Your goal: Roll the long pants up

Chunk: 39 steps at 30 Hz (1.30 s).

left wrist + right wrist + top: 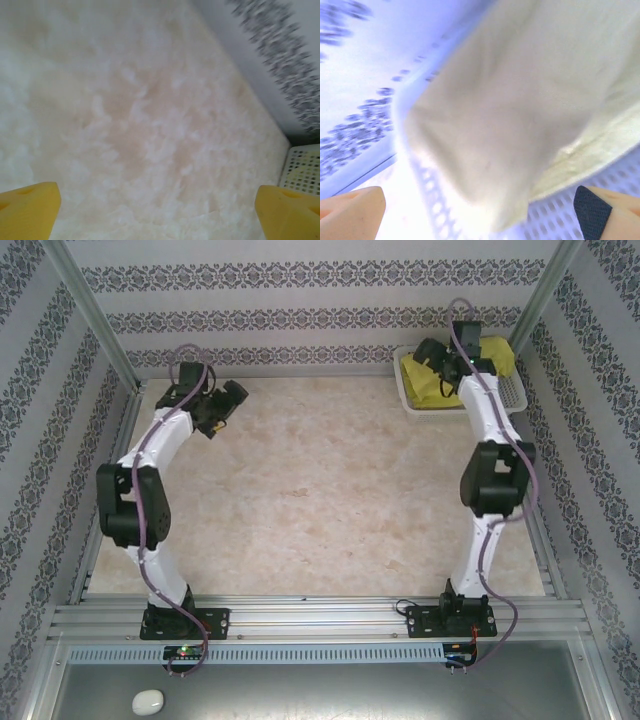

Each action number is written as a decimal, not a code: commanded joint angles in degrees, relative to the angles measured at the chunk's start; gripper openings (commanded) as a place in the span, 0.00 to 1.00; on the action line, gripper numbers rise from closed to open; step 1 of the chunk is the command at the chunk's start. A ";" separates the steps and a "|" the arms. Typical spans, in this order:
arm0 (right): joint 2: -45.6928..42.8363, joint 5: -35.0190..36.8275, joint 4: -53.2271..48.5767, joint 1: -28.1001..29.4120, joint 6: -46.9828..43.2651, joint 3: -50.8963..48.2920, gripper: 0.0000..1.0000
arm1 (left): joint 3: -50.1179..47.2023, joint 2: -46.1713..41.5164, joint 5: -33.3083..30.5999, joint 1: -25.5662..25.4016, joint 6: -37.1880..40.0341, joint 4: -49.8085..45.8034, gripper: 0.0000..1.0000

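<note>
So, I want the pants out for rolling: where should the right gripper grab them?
I'd pinch the bulging fold on top of the pants, coming straight down: they lie bunched in the basket, whose walls block the sides. The right gripper, open, hangs above it.

A pale marbled table point(330, 490) stretches between walls point(300, 300) papered in dark floral bands. A white perforated basket point(517, 390) sits in its far right corner. Nearer, past the aluminium rail point(320, 615), a white mouse point(148, 701) lies at the left.
</note>
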 commanded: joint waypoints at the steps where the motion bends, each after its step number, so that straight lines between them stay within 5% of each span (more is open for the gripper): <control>1: -13.14 6.66 -0.38 -0.50 -11.11 -6.74 0.98 | -1.32 -8.37 -11.10 0.60 8.77 -1.29 1.00; 5: -27.67 4.50 6.74 -0.80 -17.55 -29.10 0.98 | -13.42 -18.55 -20.99 0.65 17.74 4.42 1.00; 10: -42.44 -0.28 23.75 -2.35 -22.11 -61.73 0.98 | -39.60 -34.53 -29.37 0.68 29.79 23.22 1.00; 16: -48.24 2.06 43.86 -3.63 -21.40 -83.22 0.98 | -58.83 -40.54 -35.89 0.69 29.69 37.41 1.00; 25: -41.95 2.15 60.79 -0.98 -21.37 -89.75 0.98 | -67.37 -33.42 -34.51 0.69 32.82 50.99 1.00; 36: -32.47 2.34 71.00 4.91 -26.64 -89.65 0.98 | -61.94 -17.42 -32.88 0.40 40.85 64.53 0.95; 39: -30.05 1.59 78.12 4.42 -26.21 -92.37 0.98 | -58.99 -16.03 -33.62 -1.72 42.74 60.62 0.94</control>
